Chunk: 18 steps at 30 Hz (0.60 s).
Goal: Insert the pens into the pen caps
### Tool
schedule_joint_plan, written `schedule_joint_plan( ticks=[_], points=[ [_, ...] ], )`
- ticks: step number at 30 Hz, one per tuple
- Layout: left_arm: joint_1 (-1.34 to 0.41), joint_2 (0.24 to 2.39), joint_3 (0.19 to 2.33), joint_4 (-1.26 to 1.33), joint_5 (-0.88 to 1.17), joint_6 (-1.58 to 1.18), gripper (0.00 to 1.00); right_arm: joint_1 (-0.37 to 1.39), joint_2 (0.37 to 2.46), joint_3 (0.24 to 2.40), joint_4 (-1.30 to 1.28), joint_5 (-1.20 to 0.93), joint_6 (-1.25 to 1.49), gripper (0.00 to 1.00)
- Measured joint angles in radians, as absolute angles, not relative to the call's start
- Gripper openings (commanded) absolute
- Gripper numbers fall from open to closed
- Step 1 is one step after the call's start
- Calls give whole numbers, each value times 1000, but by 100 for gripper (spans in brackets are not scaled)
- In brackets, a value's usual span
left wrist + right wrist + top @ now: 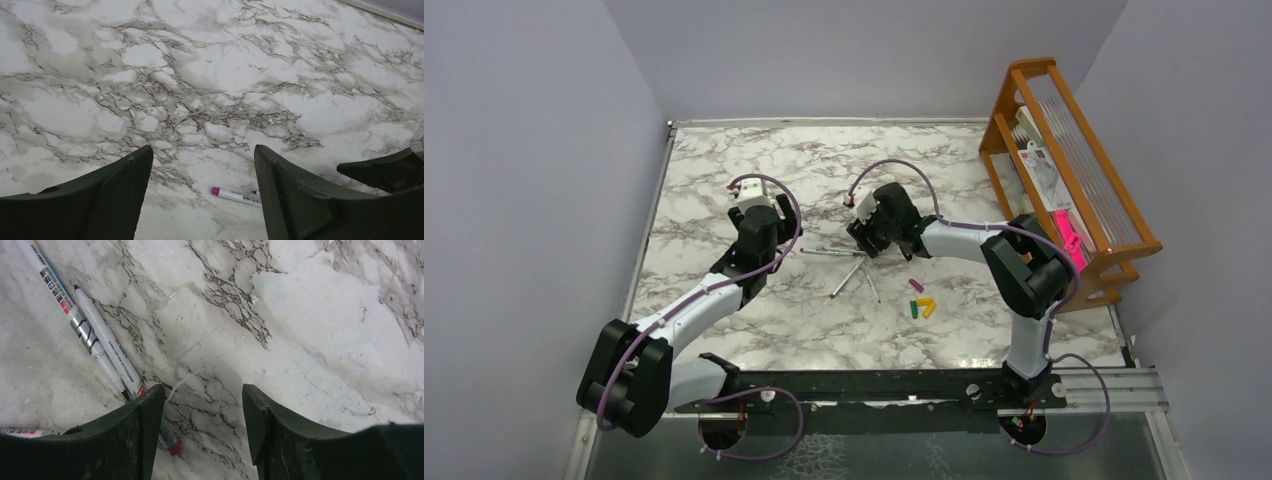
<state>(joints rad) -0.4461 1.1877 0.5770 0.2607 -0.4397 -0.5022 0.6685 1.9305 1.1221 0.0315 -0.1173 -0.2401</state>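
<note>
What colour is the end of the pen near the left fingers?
Magenta, on a white pen; the left wrist view shows it best.

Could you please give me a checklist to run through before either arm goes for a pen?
1. Left gripper open and empty: ok.
2. Right gripper open and empty: ok.
3. A pen centred between the right gripper's fingers: not ok; the pens lie off to one side.
4. Pens separated for a single grasp: not ok; two lie touching side by side.
5. Pen caps clear of both arms: ok, clustered apart from them.
6. Which way the caps' openings face: cannot tell.
</note>
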Motion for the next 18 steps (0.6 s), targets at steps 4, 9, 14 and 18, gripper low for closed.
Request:
schedule_joint_plan(
  ticks=[4, 9, 14, 18],
  points=[
    [-444, 1188, 574, 261, -440, -502, 77, 669, 1884, 1093, 40, -118, -234, 66],
    [-439, 1192, 569, 262, -440, -499, 76, 670, 1802, 1076, 74, -118, -233, 67],
    [-438, 1209, 566, 262, -440, -498, 76, 673, 1781, 1076, 94, -118, -233, 63],
    [-437, 1211, 564, 262, -440, -495, 74, 675, 1787, 1057, 100, -120, -233, 63]
  ],
)
